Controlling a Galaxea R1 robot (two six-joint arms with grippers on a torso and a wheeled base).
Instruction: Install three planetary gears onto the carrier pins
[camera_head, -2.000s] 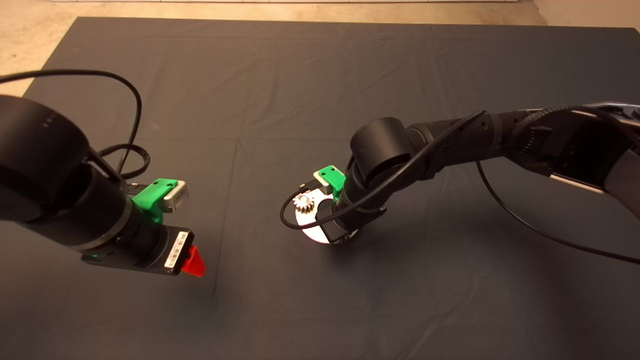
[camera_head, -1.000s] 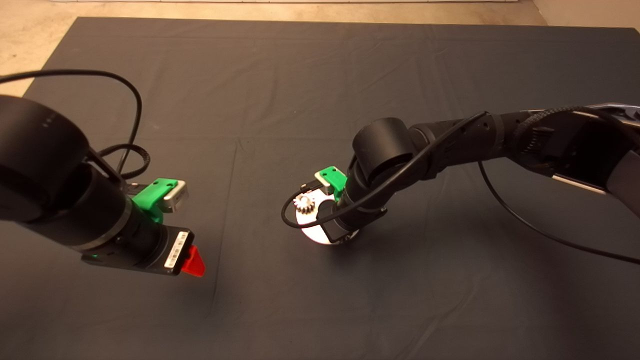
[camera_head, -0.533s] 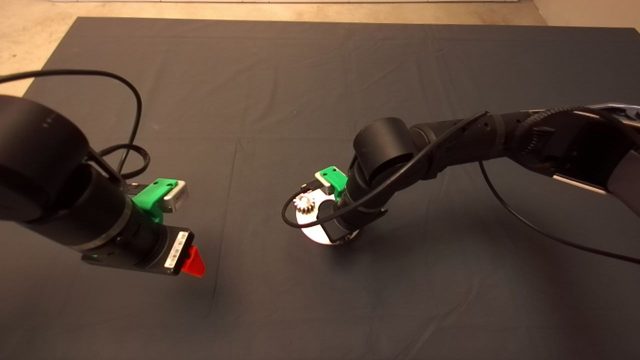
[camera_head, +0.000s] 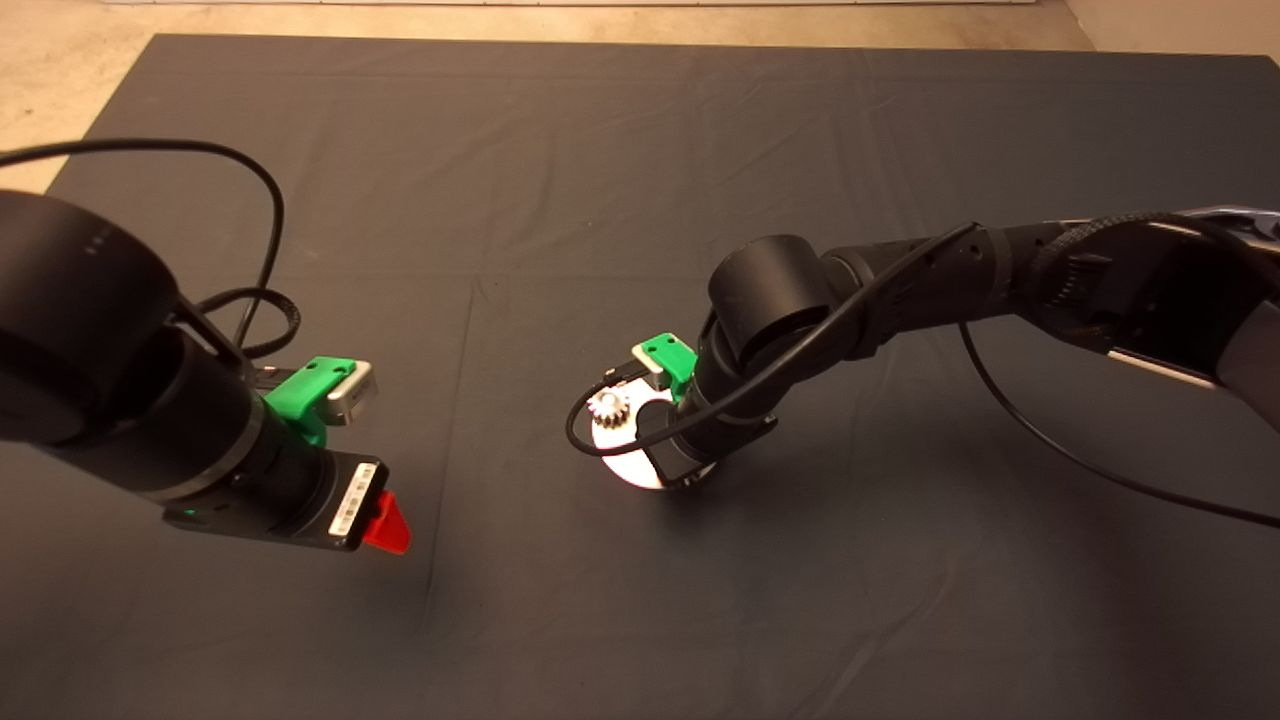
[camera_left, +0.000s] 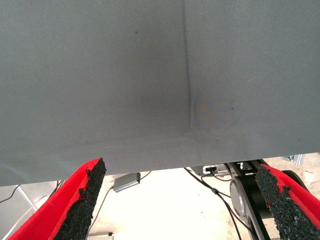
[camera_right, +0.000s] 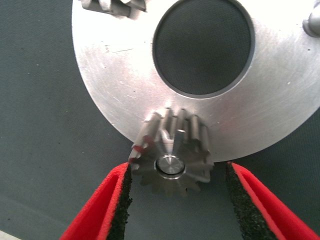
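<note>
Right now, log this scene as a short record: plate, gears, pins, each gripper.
plate: round silver carrier plate with a large centre hole, flat on the dark mat
gear between fingers: seated on a pin, pin tip showing in its hole
second gear: on the plate's far edge
bare pin: one at the plate's rim
right gripper: over the plate, open, pads either side of the gear, apparently not touching
left gripper: idle above bare mat, open
</note>
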